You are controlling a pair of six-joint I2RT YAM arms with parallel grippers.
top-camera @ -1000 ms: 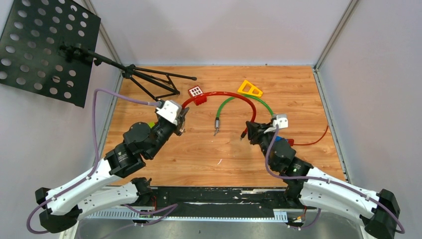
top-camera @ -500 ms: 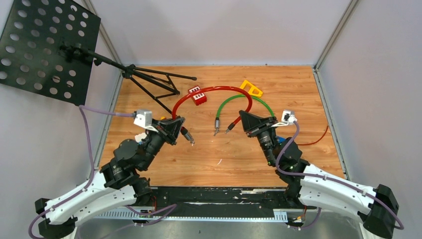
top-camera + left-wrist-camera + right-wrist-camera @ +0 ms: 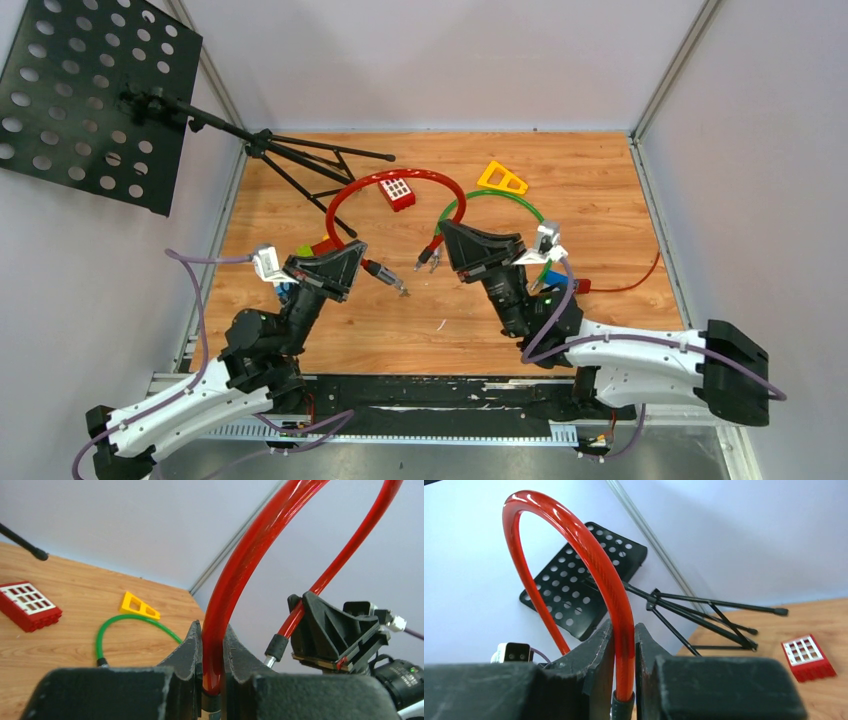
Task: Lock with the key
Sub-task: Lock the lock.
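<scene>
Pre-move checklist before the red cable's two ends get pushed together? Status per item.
1. Left gripper clamped on red cable: ok.
2. Right gripper clamped on the cable's other end: ok.
3. The two ends aimed toward each other, with a gap between them: ok.
4. Green cable clear of the right-held end: cannot tell, its tip lies close by in the top view.
5. Red block out of the path: ok.
6. Key located: ok, in the cable's lock end by the left gripper.

The music stand's legs are crowding the table's far left corner. The red cable is arching over the middle, near a red block and green cable. Bare wood is lying open toward the far right corner.
</scene>
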